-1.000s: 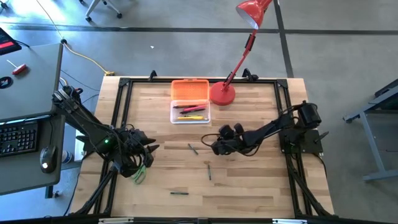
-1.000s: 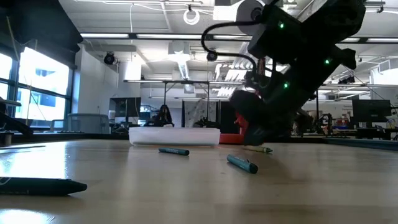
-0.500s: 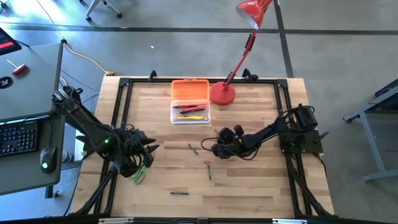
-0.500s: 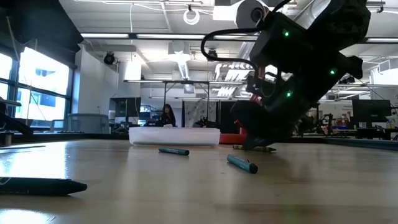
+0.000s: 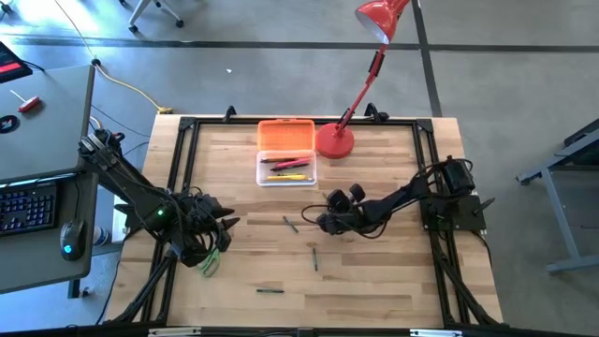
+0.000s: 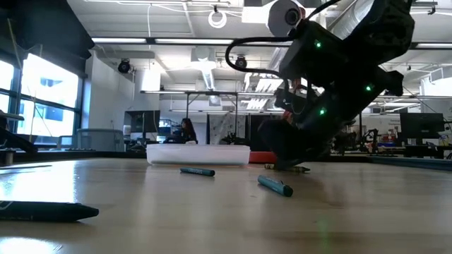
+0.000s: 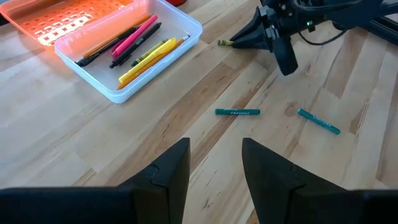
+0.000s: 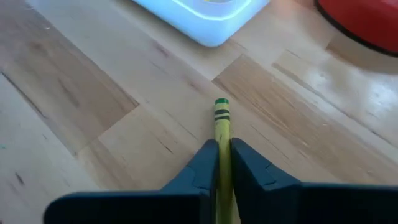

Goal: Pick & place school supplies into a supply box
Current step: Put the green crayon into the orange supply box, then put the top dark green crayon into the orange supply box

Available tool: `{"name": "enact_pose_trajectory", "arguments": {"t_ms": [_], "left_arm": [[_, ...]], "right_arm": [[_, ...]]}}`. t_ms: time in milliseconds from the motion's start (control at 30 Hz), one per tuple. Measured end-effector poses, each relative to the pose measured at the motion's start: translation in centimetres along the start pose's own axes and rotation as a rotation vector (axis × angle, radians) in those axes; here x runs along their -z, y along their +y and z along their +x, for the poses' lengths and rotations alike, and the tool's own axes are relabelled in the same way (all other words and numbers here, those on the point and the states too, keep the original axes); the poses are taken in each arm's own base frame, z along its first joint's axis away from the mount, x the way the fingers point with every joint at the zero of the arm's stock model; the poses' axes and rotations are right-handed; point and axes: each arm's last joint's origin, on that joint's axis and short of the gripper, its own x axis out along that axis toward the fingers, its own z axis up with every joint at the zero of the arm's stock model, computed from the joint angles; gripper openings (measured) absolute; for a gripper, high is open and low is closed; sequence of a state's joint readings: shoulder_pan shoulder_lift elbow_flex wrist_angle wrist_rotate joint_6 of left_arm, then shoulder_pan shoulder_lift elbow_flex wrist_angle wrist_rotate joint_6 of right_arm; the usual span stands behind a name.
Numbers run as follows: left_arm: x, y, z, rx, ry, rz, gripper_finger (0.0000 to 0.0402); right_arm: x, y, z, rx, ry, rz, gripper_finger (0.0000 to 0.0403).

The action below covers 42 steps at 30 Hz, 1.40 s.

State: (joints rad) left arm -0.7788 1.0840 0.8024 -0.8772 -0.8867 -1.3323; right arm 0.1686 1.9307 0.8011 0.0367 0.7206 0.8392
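- Two fingers of the right gripper [image 8: 222, 163] are now pinched on a yellow pencil [image 8: 221, 124], which we see low on the table [image 5: 374, 271], shifted slightly toward the supply box [image 5: 286, 168]
- Left gripper [image 7: 214, 165] waits with its fingers apart, so we judge lifting comes next

Matt wood-grain table [image 5: 374, 271], translucent plastic box [image 7: 127, 87]

Even, bright overhead light; ceiling strip lights [image 6: 134, 40] glow at the low view's top. The counter [image 6: 212, 219] blurs in that view's foreground. Soft glare whitens the supply box [image 8: 205, 15] in the right wrist view's upper centre.
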Motion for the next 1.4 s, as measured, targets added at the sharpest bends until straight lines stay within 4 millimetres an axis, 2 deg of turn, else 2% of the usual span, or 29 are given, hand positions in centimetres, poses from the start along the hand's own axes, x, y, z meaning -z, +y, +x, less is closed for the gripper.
{"name": "enact_pose_trajectory", "arguments": {"t_ms": [133,300,433,567,767,900,967,1167,1400], "left_arm": [[0.0,0.0,0.0,0.0,0.001,0.0,0.0177],[0.0,0.0,0.0,0.0,0.0,0.0,0.0177],[0.0,0.0,0.0,-0.002,-0.01,0.0,0.0177],[-0.1,0.1,0.0,-0.011,-0.03,0.004,0.0177],[-0.1,0.1,0.0,-0.012,-0.038,0.003,0.0177],[-0.1,0.1,0.0,-0.012,-0.038,0.003,0.0177],[-0.1,0.0,0.0,-0.009,-0.03,0.002,0.0177],[0.0,0.0,0.0,-0.007,-0.016,0.003,0.0177],[0.0,0.0,0.0,-0.007,-0.015,0.003,0.0177]], "right_arm": [[-2.2,0.6,-2.0,-0.123,-0.06,-0.004,0.0009],[-7.0,0.8,-5.4,-0.254,-0.278,-0.007,0.001],[-10.5,0.6,-5.7,-0.25,-0.427,-0.101,0.0006],[-14.2,1.2,-3.9,-0.344,-0.429,-0.214,0.0005],[-17.2,1.4,1.4,-0.372,-0.347,-0.339,0.0007],[-16.7,0.8,5.5,-0.421,-0.228,-0.344,0.0009],[-16.6,0.6,6.6,-0.416,-0.206,-0.31,0.0013],[-15.5,-0.5,8.8,-0.29,-0.154,-0.312,0.0026],[-15.6,-0.6,8.8,-0.296,-0.157,-0.339,0.0054]]}}
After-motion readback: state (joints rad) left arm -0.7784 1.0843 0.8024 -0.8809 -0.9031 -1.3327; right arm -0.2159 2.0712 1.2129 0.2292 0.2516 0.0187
